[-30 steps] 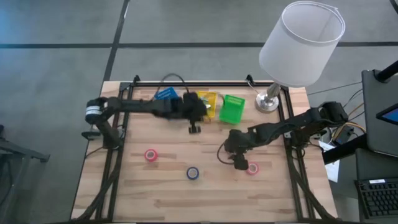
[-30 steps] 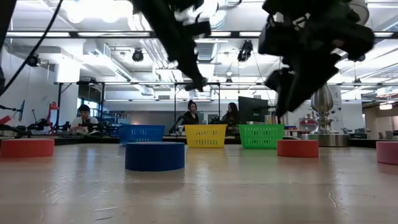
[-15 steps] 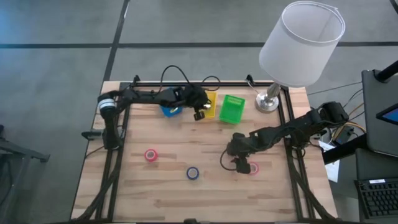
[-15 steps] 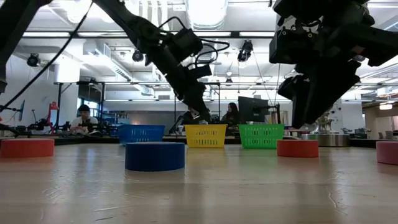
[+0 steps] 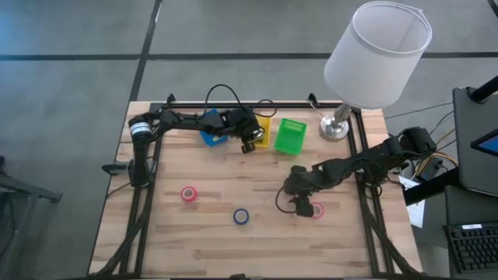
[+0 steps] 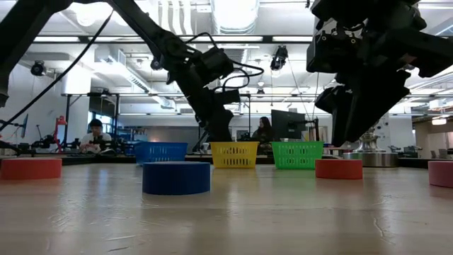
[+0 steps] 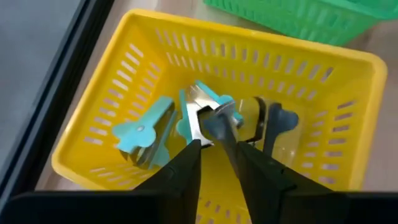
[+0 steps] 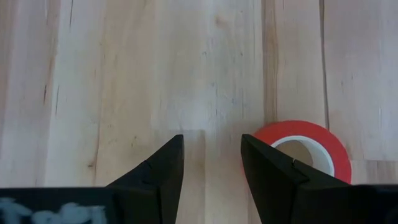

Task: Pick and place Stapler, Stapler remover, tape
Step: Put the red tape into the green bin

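Currently on the counter (image 5: 202, 233): three bins in a row along the far edge, a blue bin (image 5: 208, 131), a yellow bin (image 7: 348, 118) and a green bin (image 5: 290, 136), apparently one per kind of item. The left tool (image 7: 216, 155) hangs directly over the yellow bin, fingers slightly parted with nothing between them; beneath it lie teal and dark clawed pieces, most likely staple removers (image 7: 205, 118), which suggests this bin is theirs and the tool sits here because a piece goes in from above. The right tool (image 8: 211, 158) is low over the near right part of the counter, fingers spread and empty, with a pink-red tape roll (image 8: 303, 146) just beside one finger rather than between the two; judged so, the tool needs shifting sideways before it can close on the roll. A second pink-red roll (image 5: 188, 194) lies well apart toward the near left, and a blue roll (image 5: 241, 216) between them near the front edge, all flat on their sides. A white-shaded lamp (image 5: 377, 54) stands at the far right corner. No stapler is discernible; it may be hidden.
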Robot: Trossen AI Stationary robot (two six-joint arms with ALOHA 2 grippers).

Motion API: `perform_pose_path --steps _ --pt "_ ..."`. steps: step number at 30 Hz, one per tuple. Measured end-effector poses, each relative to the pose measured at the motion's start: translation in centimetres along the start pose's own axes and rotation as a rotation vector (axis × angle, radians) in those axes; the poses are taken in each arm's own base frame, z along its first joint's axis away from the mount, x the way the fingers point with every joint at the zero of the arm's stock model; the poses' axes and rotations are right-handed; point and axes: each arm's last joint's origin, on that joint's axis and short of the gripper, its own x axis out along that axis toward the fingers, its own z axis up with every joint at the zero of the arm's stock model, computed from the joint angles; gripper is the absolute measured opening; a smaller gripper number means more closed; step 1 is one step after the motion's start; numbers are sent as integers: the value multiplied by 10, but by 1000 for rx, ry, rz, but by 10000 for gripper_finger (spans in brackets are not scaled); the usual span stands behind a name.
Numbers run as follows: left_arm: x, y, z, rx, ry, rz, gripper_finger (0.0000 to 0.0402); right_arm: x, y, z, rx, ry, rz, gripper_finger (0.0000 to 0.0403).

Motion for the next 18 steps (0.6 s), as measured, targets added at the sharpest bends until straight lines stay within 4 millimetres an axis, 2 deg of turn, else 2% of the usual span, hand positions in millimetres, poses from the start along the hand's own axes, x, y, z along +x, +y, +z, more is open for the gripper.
perform_pose_path --steps 5,9,13,18 --pt "-9 -2 5 -47 -21 -5 122 -3 -3 -4 4 62 -25 153" --pt "-30 -8 14 -92 -53 -27 121 -8 -6 -9 5 128 -106 153" --pt "-57 -21 21 -125 -74 -123 111 -8 -11 -9 -35 130 -120 153" --pt "-89 -48 31 -126 -132 -230 96 -3 -14 -2 -108 70 -112 153"
